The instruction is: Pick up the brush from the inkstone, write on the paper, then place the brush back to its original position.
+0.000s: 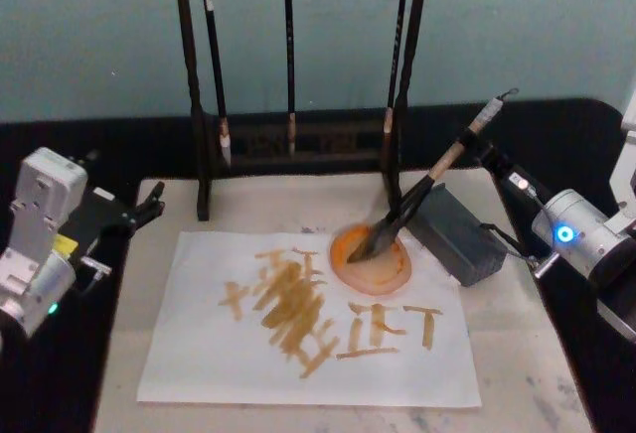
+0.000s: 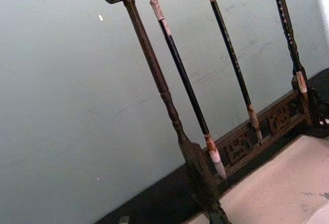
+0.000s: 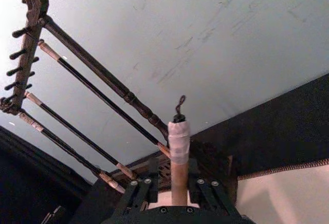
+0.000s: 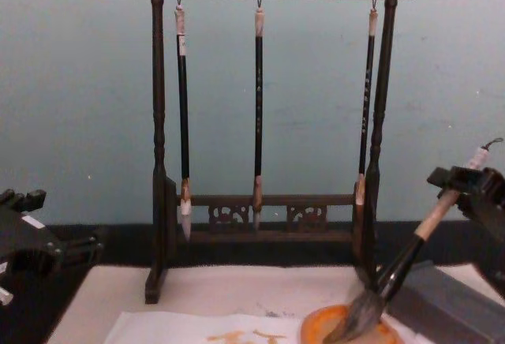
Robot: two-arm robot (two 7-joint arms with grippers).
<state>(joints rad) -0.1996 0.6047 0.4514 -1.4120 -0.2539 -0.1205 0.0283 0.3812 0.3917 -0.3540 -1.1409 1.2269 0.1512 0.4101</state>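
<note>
Overhead, the brush (image 1: 409, 207) leans tilted, its bristles resting in the inkstone (image 1: 338, 251), which sits at the far right corner of the paper (image 1: 199, 354). The right gripper (image 1: 479, 145), up and to the right of the inkstone, is opening around the brush's pale upper shaft. The left gripper (image 1: 149, 205) sits parked well to the left of the inkstone.

From the left wrist, a wooden rack (image 2: 154, 70) carries three slim brushes (image 2: 187, 85).

From the right wrist, the pale shaft stands between the opening fingers.

From the chest, the tuft lies in the inkstone.
</note>
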